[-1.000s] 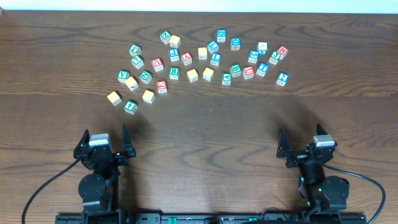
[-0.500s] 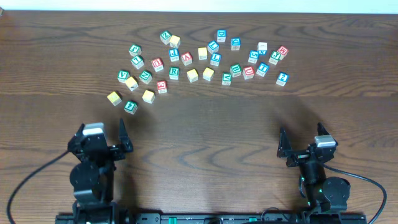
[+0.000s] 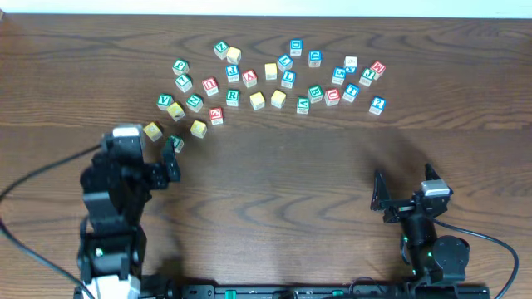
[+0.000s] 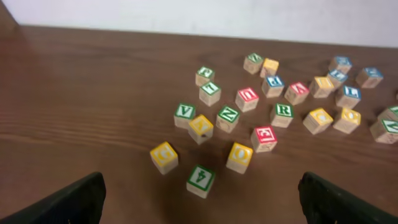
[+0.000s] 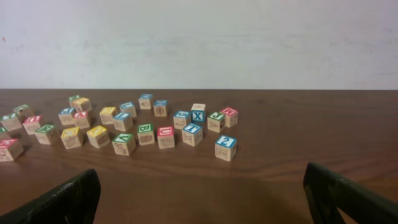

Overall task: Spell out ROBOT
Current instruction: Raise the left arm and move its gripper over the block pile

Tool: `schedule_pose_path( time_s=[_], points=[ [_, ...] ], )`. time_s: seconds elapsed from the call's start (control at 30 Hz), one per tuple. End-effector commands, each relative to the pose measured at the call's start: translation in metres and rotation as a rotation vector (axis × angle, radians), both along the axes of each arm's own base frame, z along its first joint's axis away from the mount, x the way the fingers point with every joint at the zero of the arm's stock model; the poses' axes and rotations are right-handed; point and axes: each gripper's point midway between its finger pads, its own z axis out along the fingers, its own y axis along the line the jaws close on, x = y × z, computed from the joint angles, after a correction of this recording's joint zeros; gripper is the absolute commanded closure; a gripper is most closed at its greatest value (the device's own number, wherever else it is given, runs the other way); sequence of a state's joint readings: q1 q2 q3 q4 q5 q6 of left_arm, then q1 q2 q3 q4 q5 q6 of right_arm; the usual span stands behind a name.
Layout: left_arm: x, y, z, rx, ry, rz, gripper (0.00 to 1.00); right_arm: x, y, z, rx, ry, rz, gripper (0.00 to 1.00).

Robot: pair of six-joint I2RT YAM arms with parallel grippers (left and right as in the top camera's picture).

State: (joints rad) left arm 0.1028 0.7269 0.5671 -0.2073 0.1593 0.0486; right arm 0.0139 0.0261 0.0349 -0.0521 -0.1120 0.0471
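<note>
Several lettered wooden blocks lie scattered across the far half of the table (image 3: 274,191). A green R block (image 3: 233,97) lies among them and also shows in the left wrist view (image 4: 283,114). My left gripper (image 3: 140,149) is open and empty, just short of the left end of the cluster. A green block (image 4: 201,180) lies on the table between and ahead of its fingers (image 4: 200,213), with yellow blocks (image 4: 164,157) beside it. My right gripper (image 3: 405,193) is open and empty near the front edge, far from the blocks; its fingers (image 5: 202,202) frame bare wood.
A blue 2 block (image 5: 225,147) is the nearest one to the right gripper, and it also shows overhead (image 3: 377,105). A blue X block (image 5: 198,116) stands behind it. Cables run from both arm bases at the front edge. A white wall is behind the table.
My left arm has lifted and reached forward toward the left end of the block cluster. The right arm and the blocks have not moved.
</note>
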Motion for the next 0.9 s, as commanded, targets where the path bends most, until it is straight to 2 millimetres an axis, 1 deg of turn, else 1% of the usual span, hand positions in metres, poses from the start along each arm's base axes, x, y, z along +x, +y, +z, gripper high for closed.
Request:
schedule_pose_path(
  time_s=[0.0, 0.17, 0.37, 0.47, 0.6, 0.73, 0.87],
  points=[
    [0.013, -0.007, 0.026, -0.031, 0.004, -0.036, 0.02, -0.002, -0.003, 0.025, -0.011, -0.025, -0.009, 0.01],
    [0.026, -0.006, 0.04, -0.039, 0.072, -0.035, 0.03, 0.003, -0.003, 0.041, -0.011, 0.023, -0.009, 0.01],
    [0.036, -0.005, 0.063, -0.047, 0.142, -0.034, 0.02, 0.021, -0.002, 0.06, -0.011, 0.138, -0.004, 0.01],
    [0.04, -0.004, 0.073, -0.051, 0.172, -0.034, 0.02, 0.034, 0.001, 0.07, -0.009, 0.214, 0.011, 0.01],
    [0.046, -0.003, 0.084, -0.056, 0.219, -0.033, 0.03, 0.054, 0.011, 0.085, 0.004, 0.329, 0.071, 0.01],
    [0.057, -0.002, 0.094, -0.059, 0.252, -0.032, 0.03, 0.077, 0.017, 0.094, 0.018, 0.454, 0.104, 0.01],
    [0.069, -0.001, 0.099, -0.063, 0.285, -0.032, 0.03, 0.097, 0.023, 0.099, 0.035, 0.555, 0.139, 0.01]
  ],
)
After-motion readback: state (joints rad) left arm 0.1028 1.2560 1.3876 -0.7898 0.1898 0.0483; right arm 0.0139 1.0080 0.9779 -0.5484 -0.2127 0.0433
